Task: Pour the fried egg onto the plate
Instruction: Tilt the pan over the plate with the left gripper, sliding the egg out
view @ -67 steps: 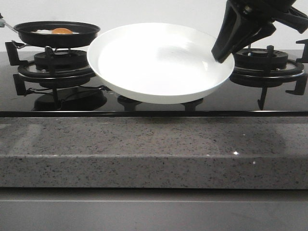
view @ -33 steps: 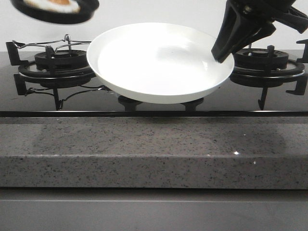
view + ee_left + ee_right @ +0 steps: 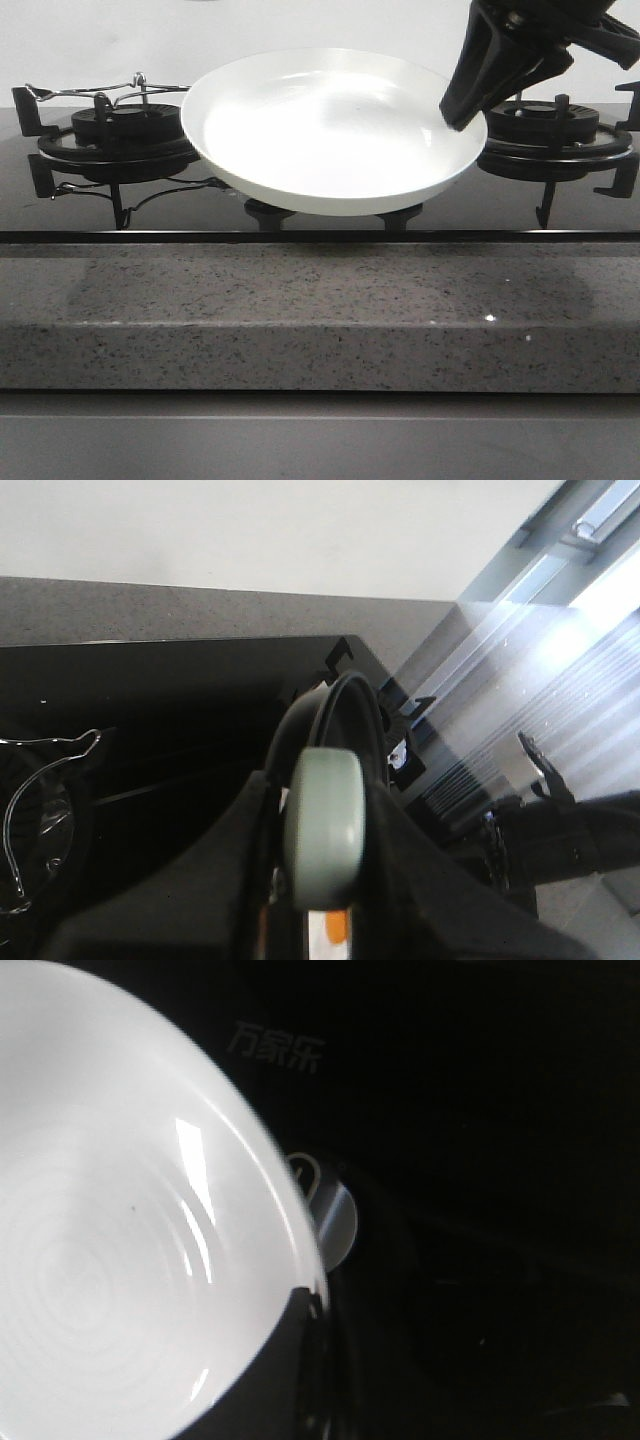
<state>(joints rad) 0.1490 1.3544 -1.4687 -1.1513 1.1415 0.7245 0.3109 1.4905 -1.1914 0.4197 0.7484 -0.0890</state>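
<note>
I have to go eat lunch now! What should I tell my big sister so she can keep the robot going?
Left tool: shut on the handle of the frying pan, which is out of the front view.
Right tool: shut on the right rim of the plate, held in the air over the stove.
Fried egg: partly visible in the left wrist view, in the pan.
Done: pan and plate both picked up.
Left: bring the pan over the plate and tip the egg on. The plate is bare.
</note>
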